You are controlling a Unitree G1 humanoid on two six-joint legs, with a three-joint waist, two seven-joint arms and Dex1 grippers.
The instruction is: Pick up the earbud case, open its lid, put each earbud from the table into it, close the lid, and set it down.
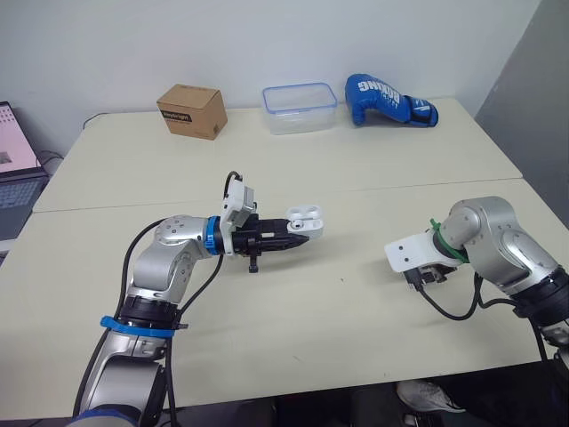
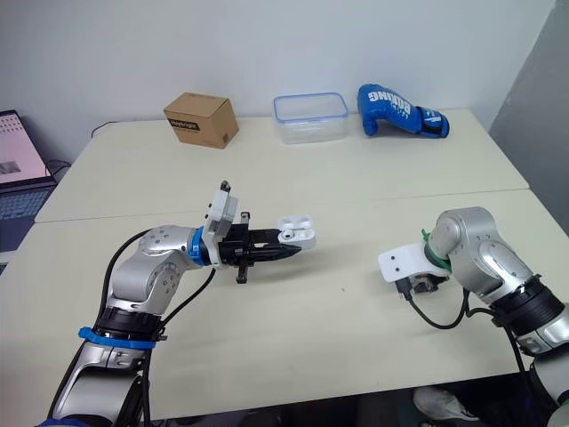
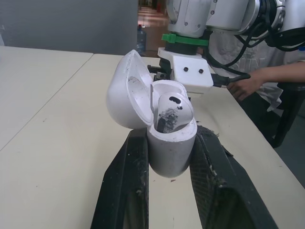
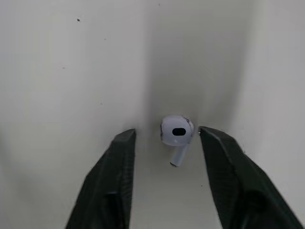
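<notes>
Earbud case (image 3: 170,148) is gripped by the left gripper (image 1: 300,237), both black fingers (image 3: 125,181) pressed against the sides of its lower body. The case is held clear of the table (image 1: 356,178), left of centre, and points toward the right arm. Its lid (image 3: 126,90) is swung back, fully open. One earbud (image 3: 172,110) already sits in the case with its rounded head sticking out of the top; the slot next to it can't be made out.

Right gripper (image 4: 167,132) is low over the table on the robot's right side, well apart from the case. Its claw is released, with fingers (image 4: 119,167) spread. Second earbud (image 4: 177,130) lies on the table between those two fingertips, stem pointing back toward the wrist. It sits nearer one fingertip than the other and neither finger visibly touches it. Can't tell whether the fingertips touch the tabletop.

Far edge of the table holds a cardboard box (image 1: 191,110), a clear plastic container (image 1: 300,108) with a blue rim, and a blue boxing glove (image 1: 387,100), in a row from left to right. Laptop (image 1: 18,169) sits off the table's left side. A person's hand (image 3: 243,87) rests on the table edge behind the right arm, seen in the left wrist view.
</notes>
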